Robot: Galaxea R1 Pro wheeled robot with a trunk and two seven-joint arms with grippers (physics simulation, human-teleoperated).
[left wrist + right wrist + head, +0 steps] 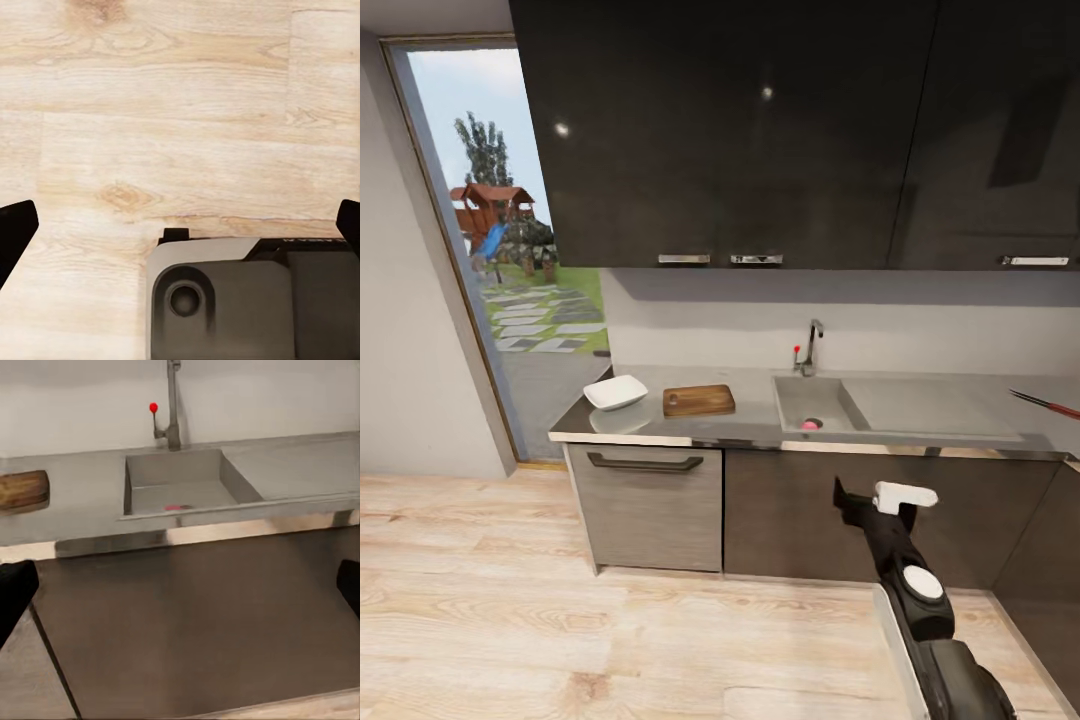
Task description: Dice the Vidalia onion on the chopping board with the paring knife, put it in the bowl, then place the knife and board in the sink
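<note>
We see the sink (830, 400) set into the countertop (750, 420), a rectangular matte grey basin with a flat drainboard to one side and a tall chrome tap (812, 345) with a red-knobbed lever behind it. On the basin floor, by the dark drain, lies a small pink object (811, 424); we take it for the onion, though it is too small to make out. On the glossy grey slab beside the basin rests the wooden chopping board (699, 400), rectangular with rounded corners, and just beyond it the white square bowl (615, 392), its pale reflection below. At the far edge of the head view a thin dark and red item (1045, 404) is cut off; we cannot identify it. Below the slab sits a grey drawer front with a dark bar handle (644, 462).

The right gripper (180, 585) faces the dark cabinet door (195, 615) under the sink, fingertips spread wide and empty. The left gripper (180, 225) points at the pale wood-plank floor (180, 112), likewise wide apart and empty, above a grey part of the robot (247, 300).
</note>
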